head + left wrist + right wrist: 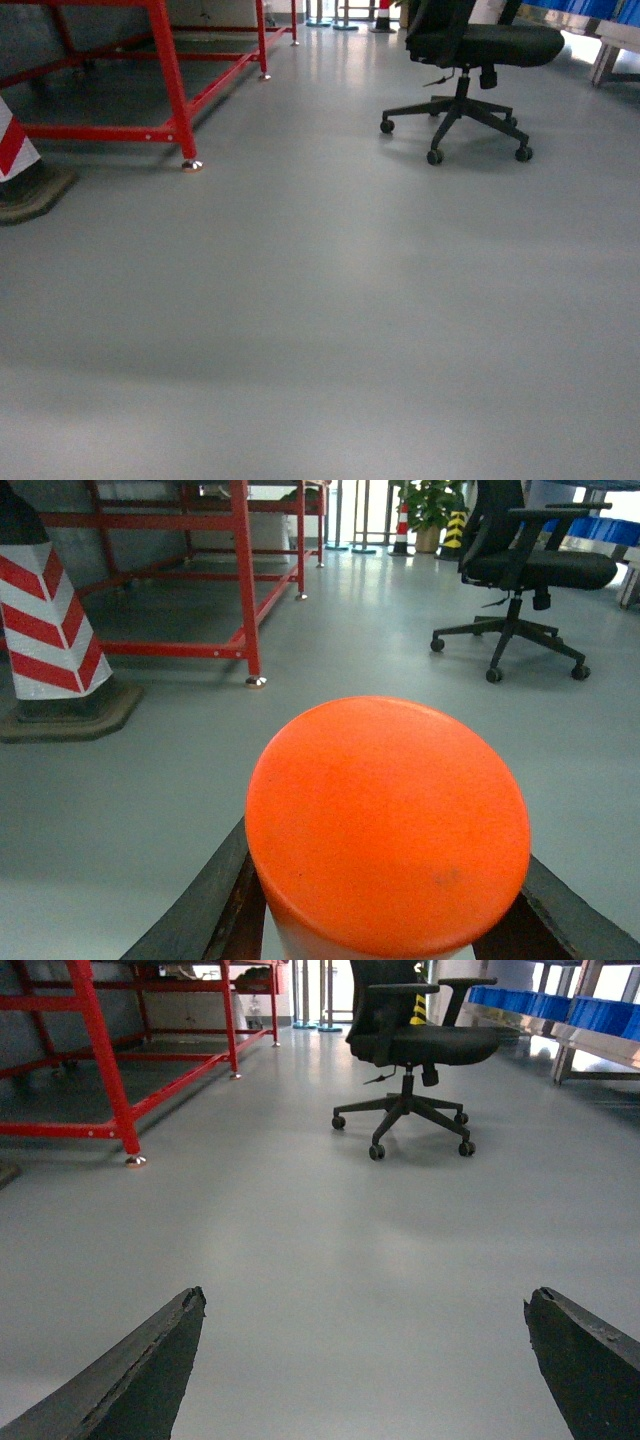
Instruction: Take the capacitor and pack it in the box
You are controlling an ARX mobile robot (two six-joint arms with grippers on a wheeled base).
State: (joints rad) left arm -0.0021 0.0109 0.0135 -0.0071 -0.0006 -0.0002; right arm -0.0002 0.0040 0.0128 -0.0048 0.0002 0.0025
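Left gripper: jaws closed against the sides of an orange-capped cylinder, taken to be the capacitor; the cap fills the lower middle of the left wrist view, with a pale body just visible beneath it. Dark fingers flank it on both sides, touching. Right gripper: jaws spread wide, fingertips at the two lower corners of the right wrist view, nothing between them but bare floor.

Box: not visible in any view. No desk or other work surface in sight either; only grey floor ahead.

Step in hand, as judged: carrying the picked capacitor toward the box, with packing not yet done. Next move calls for bringing the box into view, then positioning the left arm above its opening before any release. Grip to be kept firm meanwhile; the smooth round body could slip if loosened.

Edges and room: red steel frame at the left, its near foot resting on the floor. Red-and-white striped bollard near the left edge, on a dark base. Black office chair on castors at upper right, well apart from the frame. Blue bins on a rack at far right. Wide open floor between frame and chair, unobstructed straight ahead.
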